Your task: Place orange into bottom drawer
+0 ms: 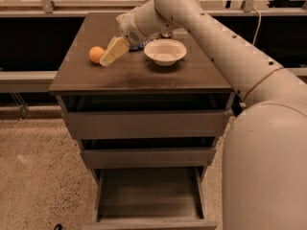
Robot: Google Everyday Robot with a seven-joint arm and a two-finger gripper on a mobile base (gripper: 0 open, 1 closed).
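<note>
The orange (96,54) sits on the dark surface (134,76) on top of the cabinet, in the upper left of the frame. It is small and round. I think it is light and firm, but its skin is smooth, so it could roll away or slip out if it is pushed from one side. The best place to hold it is around its fat middle, with one side of the jaws on each side of it. A soft squeeze should be enough.

The gripper (108,57) is low over the surface, just to the right of the orange. Its tip is right next to the fruit. The jaws are open, but I cannot tell if they touch the orange.

A white bowl (165,51) is further right. The bottom drawer (148,195) is pulled out, low in the frame.
</note>
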